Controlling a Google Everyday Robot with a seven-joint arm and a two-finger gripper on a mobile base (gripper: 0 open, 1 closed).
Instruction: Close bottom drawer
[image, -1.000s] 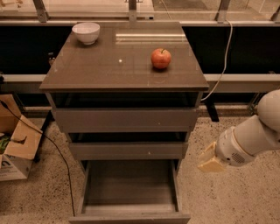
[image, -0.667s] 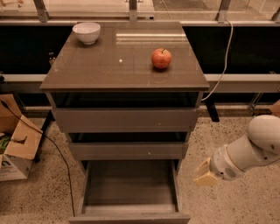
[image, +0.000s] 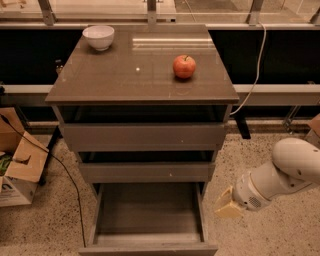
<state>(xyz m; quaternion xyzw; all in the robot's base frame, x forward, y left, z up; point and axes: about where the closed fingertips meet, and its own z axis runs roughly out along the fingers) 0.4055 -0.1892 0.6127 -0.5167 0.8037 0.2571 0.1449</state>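
Observation:
The bottom drawer (image: 148, 246) is the lowest of three grey-brown drawers and stands pulled far out, its shallow tray empty and its plain front panel at the frame's lower edge. The middle drawer (image: 145, 171) and top drawer (image: 144, 136) stand only slightly out. My gripper (image: 228, 205), with pale yellow fingertips, is at the end of the white arm (image: 285, 172), low at the right, beside the open drawer's right wall and apart from it.
A red apple (image: 184, 66) and a white bowl (image: 98, 37) rest on the cabinet top (image: 140, 75). An open cardboard box (image: 17, 167) sits on the speckled floor at the left. A black cable runs down beside it, and a white cable hangs at the back right.
My arm and gripper have moved down and slightly left, closer to the floor beside the open bottom drawer. The drawers have not moved.

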